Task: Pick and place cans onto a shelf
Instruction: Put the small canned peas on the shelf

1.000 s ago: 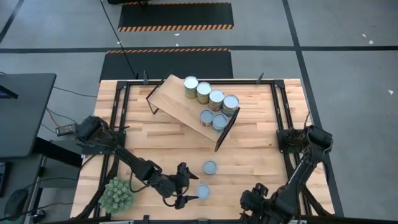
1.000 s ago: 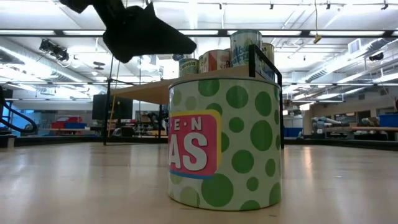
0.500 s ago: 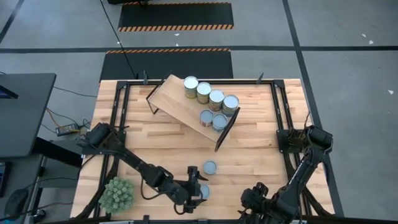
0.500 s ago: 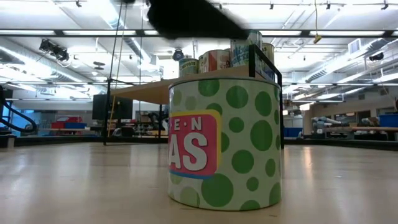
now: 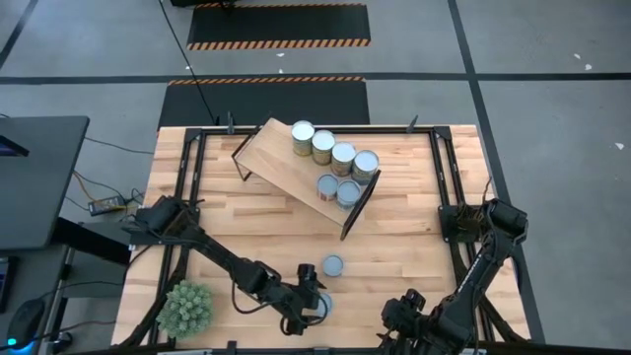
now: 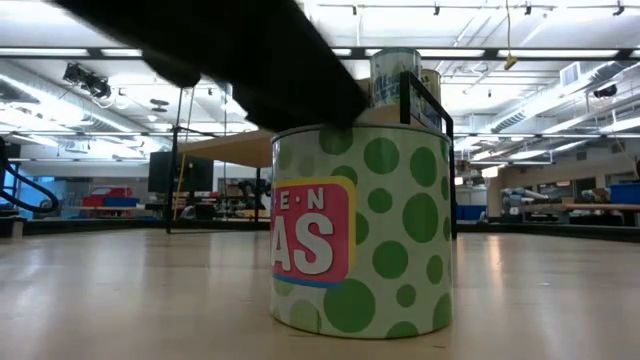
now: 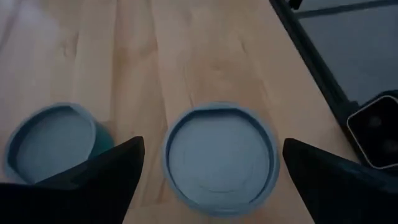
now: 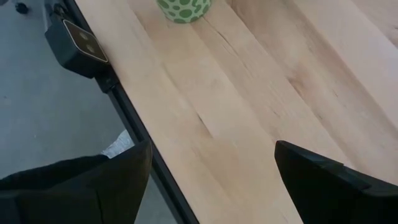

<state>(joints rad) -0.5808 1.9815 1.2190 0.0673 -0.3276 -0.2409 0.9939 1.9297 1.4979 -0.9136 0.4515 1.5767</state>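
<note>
Straddling one of two loose cans (image 7: 221, 155), left hand (image 5: 314, 301) spread wide; six cans (image 5: 334, 163) on shelf (image 5: 281, 158).

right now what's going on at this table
A two-arm robot is moving cans onto the tilted wooden shelf. Six cans already sit on it. Two are on the table: the far can and the near can by the front edge. The left end effector hangs right above the near can, fingers open and straddling it, not yet closed on it. The right end effector waits open near the table's front edge, a little right of the middle.
</note>
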